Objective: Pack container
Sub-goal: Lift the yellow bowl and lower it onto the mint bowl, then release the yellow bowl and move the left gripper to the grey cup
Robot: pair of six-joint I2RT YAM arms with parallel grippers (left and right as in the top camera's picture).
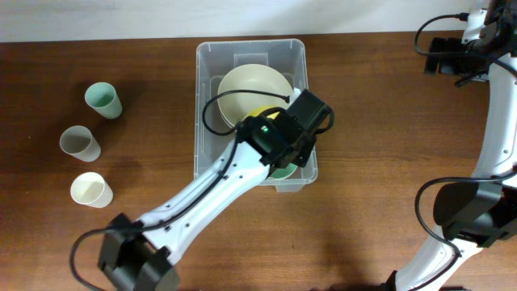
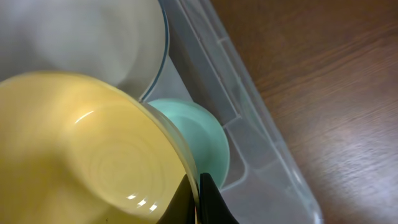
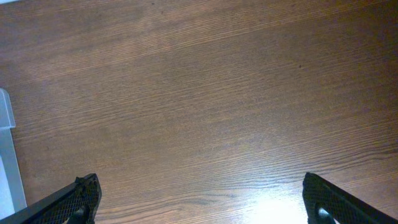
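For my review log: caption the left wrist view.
Left fingers pinch the rim of a yellow bowl above the clear container, which holds a mint-green bowl and a cream bowl.

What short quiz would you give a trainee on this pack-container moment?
1. True or false: the left gripper is shut on the rim of the yellow bowl.
2. How many cups stand on the table outside the container?
3. The right gripper is: A) open above the table; B) holding a cup; C) inside the container.
Key: 1 true; 2 three; 3 A.
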